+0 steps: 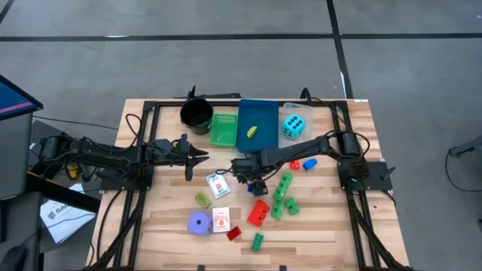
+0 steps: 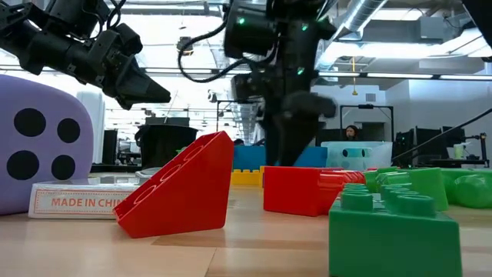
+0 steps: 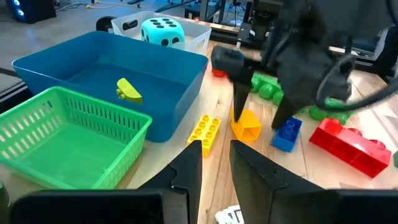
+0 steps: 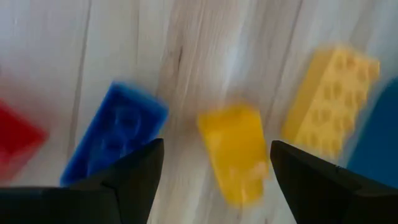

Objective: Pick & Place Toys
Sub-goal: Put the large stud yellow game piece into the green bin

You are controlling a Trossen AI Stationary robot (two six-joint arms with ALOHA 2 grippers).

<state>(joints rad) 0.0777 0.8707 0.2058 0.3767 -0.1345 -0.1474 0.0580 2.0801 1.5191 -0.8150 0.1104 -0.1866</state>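
Yellow wedge brick (image 4: 235,152): you see it flat on the wood.
Blue brick (image 4: 115,140): at its 9 o'clock.
Long yellow brick (image 4: 329,99): at its 2 o'clock.

Surface: wooden slatted table (image 1: 324,226).
Rear edge: black cup (image 1: 196,115), green tray (image 1: 222,129), blue tray (image 1: 258,114), clear tray (image 1: 290,108).
Front half: purple die (image 1: 199,223), white card packs (image 1: 218,185), scattered red, green, yellow and blue bricks (image 1: 258,212).

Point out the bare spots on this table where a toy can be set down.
Free patches: the green tray's floor is bare; the blue tray holds only one yellow brick; bare wood right of the green bricks up to the table's edge. Crowded: around the right gripper, over a yellow wedge brick, and around the purple die.
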